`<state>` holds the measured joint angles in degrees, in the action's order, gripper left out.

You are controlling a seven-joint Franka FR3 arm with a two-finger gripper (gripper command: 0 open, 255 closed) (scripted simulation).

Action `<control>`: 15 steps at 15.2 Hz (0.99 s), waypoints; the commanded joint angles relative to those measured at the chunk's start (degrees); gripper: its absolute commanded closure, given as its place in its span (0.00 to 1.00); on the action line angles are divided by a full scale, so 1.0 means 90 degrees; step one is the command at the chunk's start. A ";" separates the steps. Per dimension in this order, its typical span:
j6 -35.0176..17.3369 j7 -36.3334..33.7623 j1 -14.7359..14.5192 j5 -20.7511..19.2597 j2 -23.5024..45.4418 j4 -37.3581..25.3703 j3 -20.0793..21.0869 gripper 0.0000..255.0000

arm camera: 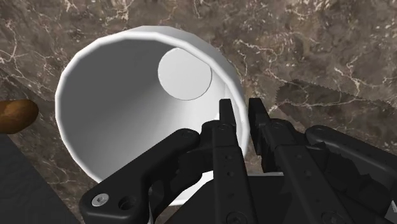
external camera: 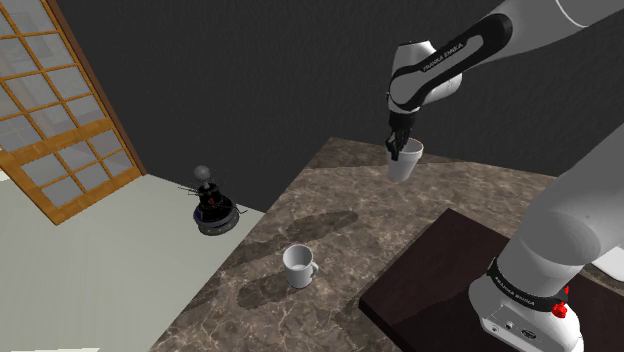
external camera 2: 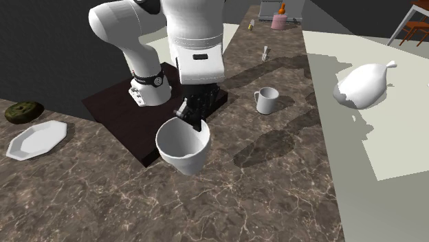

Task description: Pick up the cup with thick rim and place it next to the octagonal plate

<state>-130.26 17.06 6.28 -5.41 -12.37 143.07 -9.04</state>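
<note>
- Gripper (external camera 2: 194, 122) is clamped on the cup (external camera 2: 183, 146). In the wrist view one finger (arm camera: 226, 118) sits inside the rim and the other outside, with the wall pinched between.
- Cup is white, mouth up, hanging under the hand. We judge it clear of the counter (external camera 2: 275, 199), since its shadow lies apart from it.
- Plate (external camera 2: 38, 139), white and octagonal, lies flat on the counter at 9 o'clock from the cup in the second exterior view, well apart.
- Board (external camera 2: 110, 113), dark and under the arm's base, reaches into that line at about 10 o'clock from the cup.
- Mug (external camera 2: 267, 100) with a handle stands at 2 o'clock from the cup. It's not ours, so we leave it.
- Step in hand, as we read it: carry to the plate. The pick is done, the place is not yet done.
- To do it well we'd hold height past the board's corner and travel level toward 9 o'clock with no wrist roll. A one-wall pinch lets the cup swing or slip.
- We'd aim at bare counter just beside the plate's 3 o'clock edge, descend straight, and part the fingers only once the base sits flat.
- Risks: clipping the plate's rim, or the cup tipping if let go high.
</note>
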 commanded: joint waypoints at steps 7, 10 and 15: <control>0.0735 0.0004 0.0001 -0.0008 -0.0378 -0.0358 0.0033 1.00; 0.1013 0.0007 -0.0001 -0.0007 -0.0498 -0.0516 0.0047 1.00; 0.1225 0.0248 0.0144 -0.0118 -0.0855 -0.0389 -0.0113 1.00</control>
<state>-119.39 18.40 7.01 -6.02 -18.83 138.57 -9.43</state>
